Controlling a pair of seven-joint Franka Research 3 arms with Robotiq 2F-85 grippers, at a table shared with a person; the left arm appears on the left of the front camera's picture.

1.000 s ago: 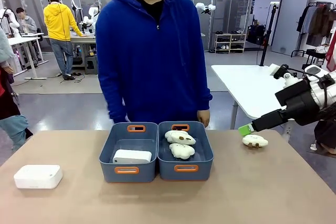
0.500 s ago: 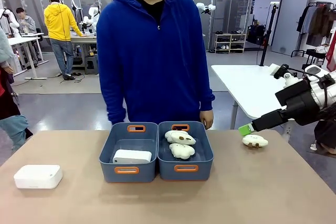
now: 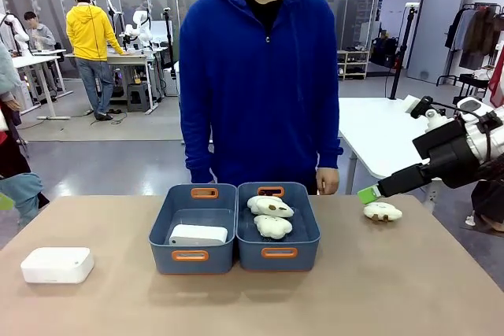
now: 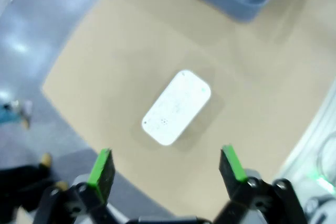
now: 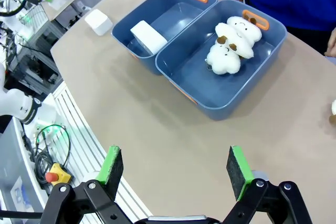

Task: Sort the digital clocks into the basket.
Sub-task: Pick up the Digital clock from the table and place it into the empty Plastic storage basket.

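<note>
One digital clock point(image 3: 57, 264), a flat white rounded block, lies on the table at the far left. In the left wrist view this clock point(image 4: 177, 107) sits below and just ahead of my open left gripper point(image 4: 167, 156), with nothing between the fingers. A second clock point(image 3: 198, 234) lies inside the left blue-grey basket point(image 3: 165, 261). My right gripper point(image 3: 368, 193) hangs above the table's right side, open and empty point(image 5: 175, 158). Its wrist view shows the basket point(image 5: 119, 20) with the clock point(image 5: 148, 36) inside and the loose clock point(image 5: 98, 22) beyond.
The adjoining right tub point(image 3: 303, 257) holds three cream plush toys point(image 3: 269, 207). A fourth plush toy point(image 3: 382, 211) lies on the table off to the side of my right gripper. A person in a blue hoodie point(image 3: 264, 76) stands at the far edge, hands hanging behind the tubs.
The person has stepped to the picture's right. My right arm, the clocks and the tubs have stayed where they were.
</note>
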